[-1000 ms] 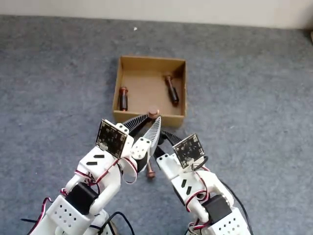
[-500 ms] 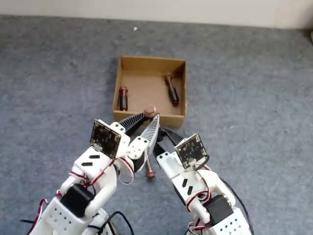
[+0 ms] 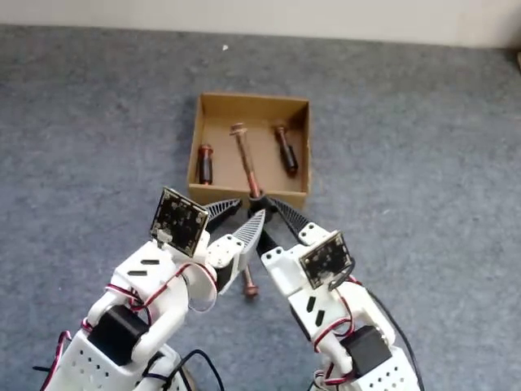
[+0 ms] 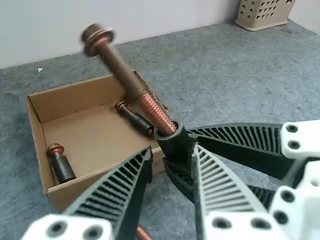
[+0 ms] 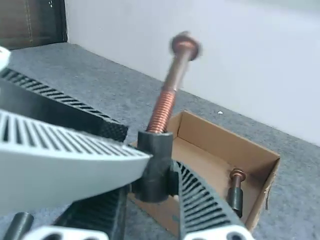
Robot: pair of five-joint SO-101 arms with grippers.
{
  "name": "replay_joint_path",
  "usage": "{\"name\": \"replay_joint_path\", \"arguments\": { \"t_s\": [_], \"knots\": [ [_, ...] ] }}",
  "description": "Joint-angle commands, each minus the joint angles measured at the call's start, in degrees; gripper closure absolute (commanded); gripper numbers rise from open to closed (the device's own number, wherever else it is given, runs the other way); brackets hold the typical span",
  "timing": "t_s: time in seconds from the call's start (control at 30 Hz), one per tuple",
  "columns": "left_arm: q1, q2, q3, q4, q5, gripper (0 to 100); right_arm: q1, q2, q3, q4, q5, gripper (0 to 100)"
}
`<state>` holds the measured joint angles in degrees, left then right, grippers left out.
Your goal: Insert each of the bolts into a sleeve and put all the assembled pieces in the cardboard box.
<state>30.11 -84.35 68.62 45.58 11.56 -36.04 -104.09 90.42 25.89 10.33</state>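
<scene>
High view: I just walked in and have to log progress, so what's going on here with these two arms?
The right gripper clamps a black sleeve just in front of the cardboard box, with a bolt partly in it, threads exposed, leaning over the box. The left gripper is open beside the sleeve. Two assembled pieces lie in the box, and a loose bolt lies on the grey carpet between the arms.

Office-like room: grey carpet [image 3: 423, 122], white wall [image 3: 326, 12], beige perforated basket [image 4: 262, 12].
</scene>
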Motion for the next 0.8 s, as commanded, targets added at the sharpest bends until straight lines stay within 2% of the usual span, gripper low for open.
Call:
{"name": "replay_joint_path", "arguments": {
  "t_s": [0.0,0.13,0.3,0.4,0.5,0.67,0.77],
  "knots": [
    [0.8,-0.4,-2.9,0.1,0.2,85,-0.7,-1.3,-4.9,-2.7,0.9,99.4],
    [0.8,-0.4,-2.9,0.1,-4.4,85,-0.7,-1.3,-4.9,-2.6,0.9,99.4],
    [0.8,-0.5,-3.7,1.5,-4.9,85,-0.5,-1.3,-4.6,-2.4,0.9,99.4],
    [0.7,-0.5,-6.9,5.7,-5.0,85,-0.3,-1.3,-2.9,-2.3,0.9,99.4],
    [-4.3,-0.5,-10.3,8.5,-5.0,85,-0.2,-1.3,-0.7,-2.0,0.9,99.4],
    [-17.6,0.2,-13.3,9.1,-5.5,85,4.0,-1.3,2.1,-0.7,0.8,99.4],
    [-21.1,0.3,-14.0,11.0,-10.9,85,6.6,-1.3,3.1,-0.7,0.6,99.4]
  ]
}}
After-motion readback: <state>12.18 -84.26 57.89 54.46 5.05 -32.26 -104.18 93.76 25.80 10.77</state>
